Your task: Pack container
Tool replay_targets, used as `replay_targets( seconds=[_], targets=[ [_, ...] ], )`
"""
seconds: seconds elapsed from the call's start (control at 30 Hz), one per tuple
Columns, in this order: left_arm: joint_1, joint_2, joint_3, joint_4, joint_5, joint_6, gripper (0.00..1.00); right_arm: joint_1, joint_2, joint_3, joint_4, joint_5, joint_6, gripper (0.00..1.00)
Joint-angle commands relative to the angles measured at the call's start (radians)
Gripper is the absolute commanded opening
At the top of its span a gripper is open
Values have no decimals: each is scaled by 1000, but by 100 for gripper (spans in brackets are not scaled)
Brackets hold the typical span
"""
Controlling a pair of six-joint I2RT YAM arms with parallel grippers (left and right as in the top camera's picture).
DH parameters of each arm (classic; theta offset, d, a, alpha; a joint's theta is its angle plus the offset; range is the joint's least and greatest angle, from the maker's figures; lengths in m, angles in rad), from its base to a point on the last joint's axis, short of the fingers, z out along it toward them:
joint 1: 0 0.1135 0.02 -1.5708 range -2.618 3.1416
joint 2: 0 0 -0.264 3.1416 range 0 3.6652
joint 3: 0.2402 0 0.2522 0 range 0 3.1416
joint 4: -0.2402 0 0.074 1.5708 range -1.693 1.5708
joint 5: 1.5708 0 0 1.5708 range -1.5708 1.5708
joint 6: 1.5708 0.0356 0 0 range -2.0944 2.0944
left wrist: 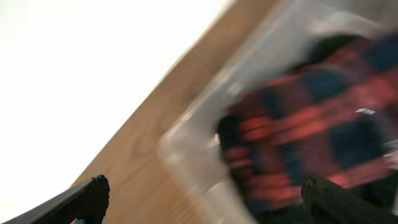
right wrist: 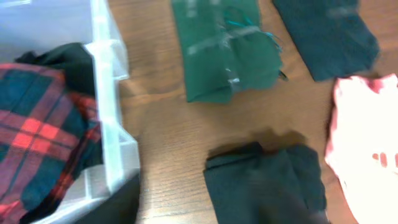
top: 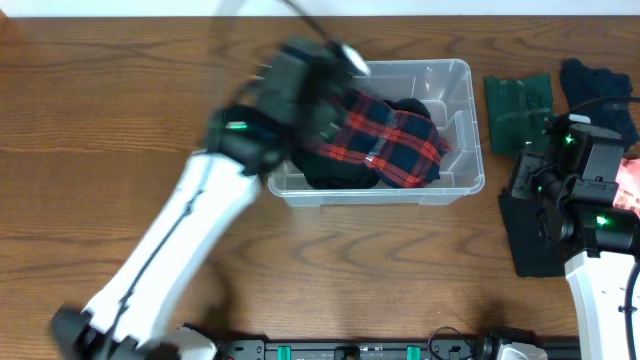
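left gripper (left wrist: 205,186) spread wide, blurred, over plaid cloth (left wrist: 311,124) in container (top: 400,192) | right gripper (top: 537,186): partly open, over dark cloth on table

Robotics lab bench, by the evidence: two arms (top: 170,250) mounted at a wood-grain worktop (top: 100,100), black equipment rail (top: 350,350) along near edge, container (top: 400,193) and folded garments (top: 517,110) laid out.

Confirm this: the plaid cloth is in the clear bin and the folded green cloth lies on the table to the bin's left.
Not quite: the plaid cloth is in the container, but the folded green cloth lies on the table to its right, as the overhead view shows.
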Motion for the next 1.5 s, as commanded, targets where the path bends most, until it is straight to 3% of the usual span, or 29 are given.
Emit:
replay_targets(
  seconds=[0.0,0.13,0.37,0.57,0.8,0.93,1.03,1.17,1.27,1.47],
  targets=[
    [137,-84,18,-51,-14,-277,98,2,1,19,32,-101,-65,17],
    [314,-153,18,-142,27,-498,98,55,1,23,113,-168,-89,11],
    [521,-167,16,-286,219,-541,98,323,33,28,318,-171,-88,9],
    [546,-155,5,-317,238,-548,98,511,222,28,476,-79,-88,9],
    [546,-136,4,-346,238,-548,98,538,532,28,620,-193,-34,9],
    [546,-121,4,-365,238,-548,98,538,638,28,608,-285,-13,9],
    [546,-114,4,-365,238,-548,98,538,660,28,564,-298,-13,14],
    [546,-103,4,-361,238,-548,98,536,660,28,526,-296,-14,30],
    [546,-98,4,-361,238,-548,98,528,649,34,527,-260,-13,32],
    [546,-98,4,-361,238,-548,98,491,486,129,475,-141,-18,45]
  ],
)
